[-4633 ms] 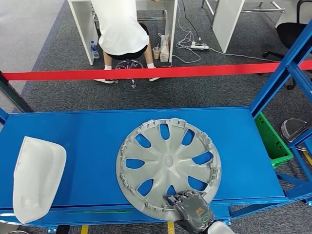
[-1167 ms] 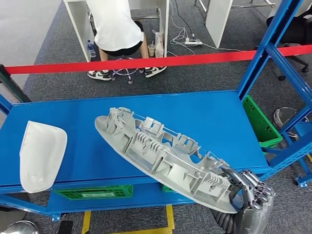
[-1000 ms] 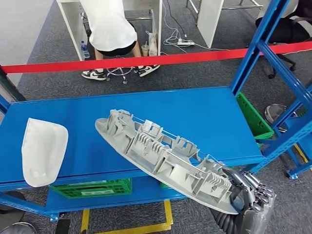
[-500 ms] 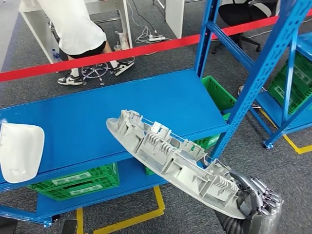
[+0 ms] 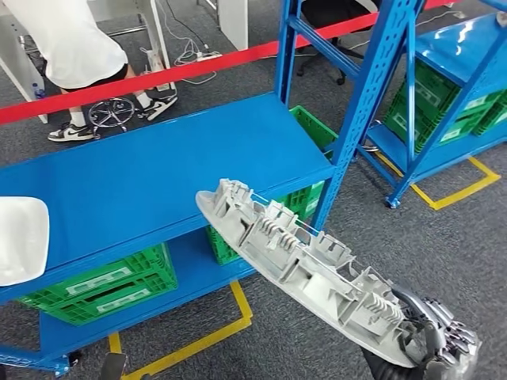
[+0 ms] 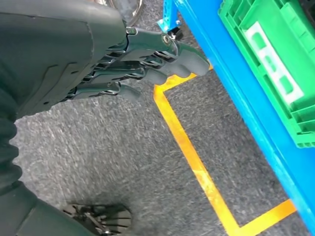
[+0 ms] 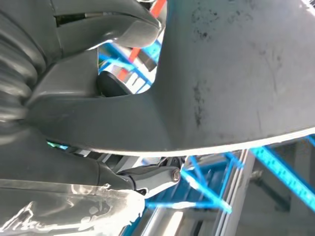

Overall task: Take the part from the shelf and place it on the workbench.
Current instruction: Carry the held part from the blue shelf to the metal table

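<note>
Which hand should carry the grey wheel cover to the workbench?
Right. The right hand grips the round grey plastic wheel cover by its rim, clear of the blue metal shelf. The left hand hangs over the carpet, holding nothing.

right hand [image 5: 440,348] is chopped off at the bottom right corner of the head view, fingers mostly tucked behind the wheel cover [image 5: 305,269]. white part [image 5: 20,237] runs off the left edge. person [image 5: 71,47] is cropped at the top.
</note>
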`<state>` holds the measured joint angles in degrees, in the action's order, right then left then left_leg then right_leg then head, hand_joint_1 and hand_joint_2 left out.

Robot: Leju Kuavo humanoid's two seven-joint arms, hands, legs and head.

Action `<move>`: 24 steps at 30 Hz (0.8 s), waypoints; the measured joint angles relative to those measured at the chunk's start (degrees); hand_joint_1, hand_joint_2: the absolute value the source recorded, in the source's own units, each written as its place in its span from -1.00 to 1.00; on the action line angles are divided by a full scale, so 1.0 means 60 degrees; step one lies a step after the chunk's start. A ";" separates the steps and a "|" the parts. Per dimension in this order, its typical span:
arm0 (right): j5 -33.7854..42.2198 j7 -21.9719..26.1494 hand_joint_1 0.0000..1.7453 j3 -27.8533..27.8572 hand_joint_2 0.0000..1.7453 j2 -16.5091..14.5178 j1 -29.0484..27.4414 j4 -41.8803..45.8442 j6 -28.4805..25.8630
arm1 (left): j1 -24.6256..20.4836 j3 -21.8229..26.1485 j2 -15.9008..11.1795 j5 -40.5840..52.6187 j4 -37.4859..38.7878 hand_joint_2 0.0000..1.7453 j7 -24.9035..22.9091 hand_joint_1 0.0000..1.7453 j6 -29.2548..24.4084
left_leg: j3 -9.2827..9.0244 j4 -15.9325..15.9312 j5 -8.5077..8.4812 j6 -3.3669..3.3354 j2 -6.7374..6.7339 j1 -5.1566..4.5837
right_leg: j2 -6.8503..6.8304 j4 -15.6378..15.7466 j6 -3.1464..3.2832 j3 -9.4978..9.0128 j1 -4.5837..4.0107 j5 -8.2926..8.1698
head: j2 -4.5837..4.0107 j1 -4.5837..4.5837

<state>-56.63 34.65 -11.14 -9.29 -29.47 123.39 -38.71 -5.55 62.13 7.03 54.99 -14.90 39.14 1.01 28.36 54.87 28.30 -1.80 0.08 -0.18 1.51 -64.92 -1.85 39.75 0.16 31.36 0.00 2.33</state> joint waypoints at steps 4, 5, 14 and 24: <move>0.0002 0.0006 1.00 0.0037 1.00 -0.0004 -0.0057 0.0039 0.0000 | 0.0001 -0.0042 -0.0021 0.0042 0.0007 1.00 -0.0017 -1.00 -0.0001 | 0.0547 0.0037 -0.0410 0.0031 -0.0613 -0.0024 | -0.0228 -0.1278 -0.0227 -0.0232 0.0144 0.0236 | 0.0000 0.0017; 0.0004 0.0009 1.00 0.0050 1.00 -0.0007 -0.0074 0.0054 -0.0001 | -0.0016 -0.0047 -0.0025 0.0061 0.0008 1.00 -0.0021 -1.00 -0.0001 | 0.0693 0.0053 -0.0514 0.0071 -0.0736 -0.0024 | -0.0331 -0.0878 -0.0267 -0.0656 0.0184 0.0002 | 0.0000 0.0016; 0.0010 0.0112 1.00 0.0250 1.00 -0.0187 -0.0380 0.0256 -0.0004 | -0.0071 -0.0121 -0.0074 0.0212 0.0058 1.00 -0.0092 -1.00 0.0000 | 0.1285 0.1002 -0.0002 0.0624 -0.0504 0.0116 | -0.0581 0.1744 0.0250 -0.2215 0.0106 -0.0144 | 0.0000 -0.0035; 0.0005 0.0263 1.00 0.0384 1.00 -0.0459 -0.0634 0.0304 -0.0017 | -0.0079 -0.0253 -0.0107 0.0310 0.0105 1.00 -0.0097 -1.00 -0.0012 | -0.0684 0.0188 0.0505 0.0151 0.0792 -0.0029 | 0.0572 0.1427 0.0299 -0.0746 -0.0115 -0.1330 | 0.0000 -0.0044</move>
<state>-56.60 36.23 -8.84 -12.04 -33.28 125.22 -38.82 -6.02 60.61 6.39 56.84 -14.27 38.56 0.93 24.26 56.00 31.33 -0.89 4.83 -0.35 4.94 -56.36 -0.06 35.28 -0.53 23.38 0.00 2.07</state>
